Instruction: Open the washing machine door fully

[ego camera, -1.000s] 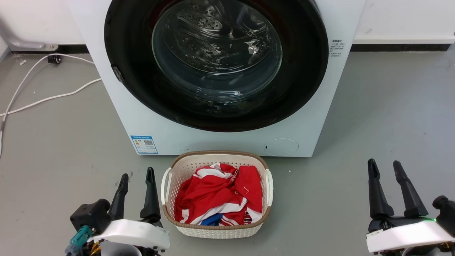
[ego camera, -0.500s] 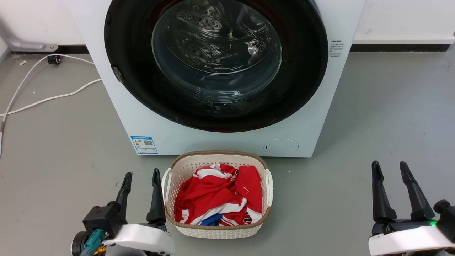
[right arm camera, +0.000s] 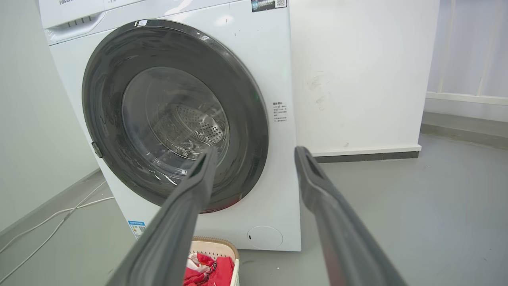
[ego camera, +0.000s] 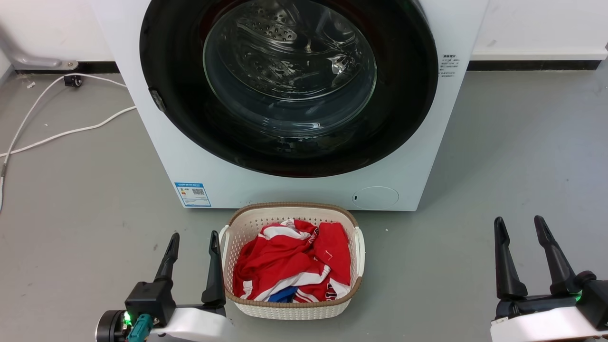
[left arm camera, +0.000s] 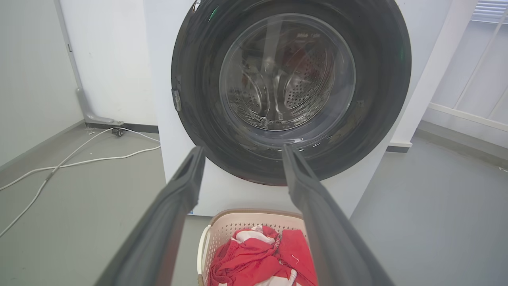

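Hovering low over the floor [ego camera: 498, 156], both arms were well short of the door. The reach toward it appeared to be the step in hand, with no contact made. The washing machine door [ego camera: 408, 95] lay shut, flush against the front of the washing machine [ego camera: 304, 192], which stood at the floor's far edge by the wall. The left gripper [ego camera: 194, 236] hung just beside the laundry basket [ego camera: 294, 206], fingers moderately apart and holding nothing. The right gripper [ego camera: 518, 220] hung well to the basket's right, fingers likewise spread and empty. The basket, heaped with red clothes [ego camera: 289, 266], sat close against the machine's foot, straight below the door. A small grey tab [ego camera: 156, 99] showed on the door's left rim, probably the catch side. The next move likely called for the left gripper to rise past the basket, hook that rim and pull it outward in an arc.
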You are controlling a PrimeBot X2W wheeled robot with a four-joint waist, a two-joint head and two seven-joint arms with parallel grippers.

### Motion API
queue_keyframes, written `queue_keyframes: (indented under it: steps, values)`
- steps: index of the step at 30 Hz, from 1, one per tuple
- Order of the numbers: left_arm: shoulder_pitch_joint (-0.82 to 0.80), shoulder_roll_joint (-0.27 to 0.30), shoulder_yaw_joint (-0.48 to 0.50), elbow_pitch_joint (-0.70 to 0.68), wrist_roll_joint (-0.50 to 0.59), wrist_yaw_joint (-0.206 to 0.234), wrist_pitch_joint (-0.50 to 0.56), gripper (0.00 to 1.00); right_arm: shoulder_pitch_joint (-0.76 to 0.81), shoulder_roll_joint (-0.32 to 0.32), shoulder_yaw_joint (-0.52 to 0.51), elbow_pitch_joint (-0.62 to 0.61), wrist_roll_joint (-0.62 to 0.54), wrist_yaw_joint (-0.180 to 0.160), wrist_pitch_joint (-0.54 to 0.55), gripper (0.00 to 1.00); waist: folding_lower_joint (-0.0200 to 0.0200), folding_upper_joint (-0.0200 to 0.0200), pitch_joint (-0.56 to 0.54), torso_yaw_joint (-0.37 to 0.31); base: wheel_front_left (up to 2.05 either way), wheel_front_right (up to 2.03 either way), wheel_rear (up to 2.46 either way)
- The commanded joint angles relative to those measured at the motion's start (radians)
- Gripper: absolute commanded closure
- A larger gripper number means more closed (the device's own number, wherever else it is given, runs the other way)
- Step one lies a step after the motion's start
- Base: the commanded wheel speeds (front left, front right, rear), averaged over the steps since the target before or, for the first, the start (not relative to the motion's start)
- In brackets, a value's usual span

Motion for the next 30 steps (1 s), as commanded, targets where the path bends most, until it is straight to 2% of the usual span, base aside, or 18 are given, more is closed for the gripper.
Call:
queue_keyframes:
  steps: [1, 21, 30]
  values:
    - [0.005, 0.002, -0.002, 0.0, 0.028, 0.002, -0.01, 0.0, 0.009, 0.002, 0.002, -0.013, -0.026, 0.001, -0.011, 0.0, 0.0, 0.0, -0.001, 0.0, 0.0, 0.0, 0.0]
    - [0.022, -0.008, 0.0, 0.011, 0.145, 0.006, -0.044, 0.0, 0.032, 0.003, 0.007, -0.017, -0.093, 0.001, -0.044, 0.0, 0.0, 0.0, -0.003, 0.002, 0.0, 0.0, 0.0]
    - [0.021, -0.01, 0.009, 0.021, 0.131, 0.002, -0.042, 0.0, 0.031, 0.003, 0.001, 0.009, -0.042, 0.001, -0.042, 0.0, 0.0, 0.0, -0.002, 0.002, 0.0, 0.0, 0.0]
